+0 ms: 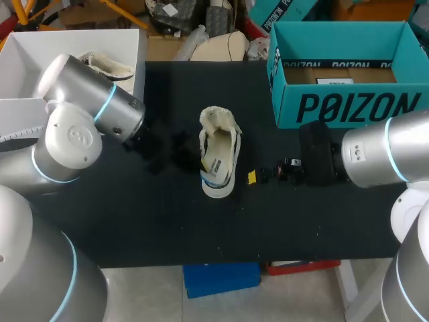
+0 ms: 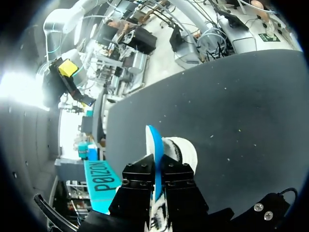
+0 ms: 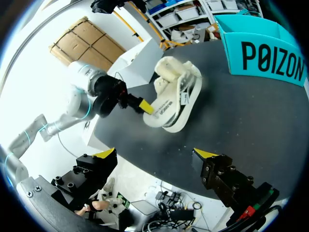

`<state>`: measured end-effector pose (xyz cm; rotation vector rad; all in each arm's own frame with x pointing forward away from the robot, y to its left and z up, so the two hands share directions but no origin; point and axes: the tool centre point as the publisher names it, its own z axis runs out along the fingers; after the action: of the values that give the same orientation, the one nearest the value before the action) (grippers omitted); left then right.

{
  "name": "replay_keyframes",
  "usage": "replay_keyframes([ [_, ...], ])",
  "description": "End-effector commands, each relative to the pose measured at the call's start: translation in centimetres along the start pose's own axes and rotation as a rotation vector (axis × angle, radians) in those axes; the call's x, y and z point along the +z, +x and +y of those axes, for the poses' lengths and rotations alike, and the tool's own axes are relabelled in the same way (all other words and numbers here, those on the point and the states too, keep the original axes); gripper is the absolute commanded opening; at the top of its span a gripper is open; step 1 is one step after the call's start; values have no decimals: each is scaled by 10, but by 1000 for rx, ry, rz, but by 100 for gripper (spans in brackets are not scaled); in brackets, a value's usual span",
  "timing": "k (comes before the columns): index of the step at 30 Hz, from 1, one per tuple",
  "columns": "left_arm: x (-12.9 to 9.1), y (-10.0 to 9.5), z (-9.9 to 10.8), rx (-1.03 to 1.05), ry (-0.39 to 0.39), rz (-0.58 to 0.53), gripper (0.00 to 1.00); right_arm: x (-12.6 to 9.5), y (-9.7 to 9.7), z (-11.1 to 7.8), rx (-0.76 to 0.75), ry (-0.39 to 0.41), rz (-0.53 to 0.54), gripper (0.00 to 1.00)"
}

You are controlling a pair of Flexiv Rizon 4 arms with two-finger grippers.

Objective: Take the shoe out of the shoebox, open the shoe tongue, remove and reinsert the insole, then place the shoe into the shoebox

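A white shoe (image 1: 220, 125) stands on its sole in the middle of the black table (image 1: 154, 221), fleecy collar toward the back. Its insole (image 1: 216, 161), white with a blue edge, shows in the opening. My left gripper (image 2: 157, 166) is shut on the blue edge of the insole (image 2: 153, 140), with the shoe (image 2: 182, 151) just beyond it. In the right wrist view the left gripper (image 3: 145, 106) sits at the shoe's (image 3: 178, 92) heel end. My right gripper (image 3: 155, 154) stands open with nothing between its fingers, a little right of the shoe (image 1: 255, 176). The teal shoebox (image 1: 348, 107) stands at the back right.
A white box (image 1: 40, 54) holding another shoe stands at the back left, behind my left arm. Bare black table lies in front of the shoe and between it and the teal box.
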<state>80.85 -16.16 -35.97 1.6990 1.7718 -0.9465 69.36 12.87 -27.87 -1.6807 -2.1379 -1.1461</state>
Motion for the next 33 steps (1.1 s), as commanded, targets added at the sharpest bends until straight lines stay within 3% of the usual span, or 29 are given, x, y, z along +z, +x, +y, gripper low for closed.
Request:
replay_keyframes([
  [1, 11, 1, 6, -13, -28, -2, 0, 1, 1, 0, 1, 1, -2, 100],
  [9, 18, 1, 27, -48, -118, 3, 0, 1, 1, 0, 1, 1, -2, 100],
  [16, 19, -1, 32, -26, -155, 38, 0, 1, 1, 0, 1, 1, -2, 100],
  [25, 26, -1, 33, 60, -157, 169, 0, 1, 1, 0, 1, 1, -2, 100],
  [28, 31, 1, 32, 86, -150, 219, 8, 1, 1, 0, 1, 1, -2, 100],
  [33, 38, 4, 30, 114, -129, 291, 13, 1, 1, 0, 1, 1, -2, 100],
])
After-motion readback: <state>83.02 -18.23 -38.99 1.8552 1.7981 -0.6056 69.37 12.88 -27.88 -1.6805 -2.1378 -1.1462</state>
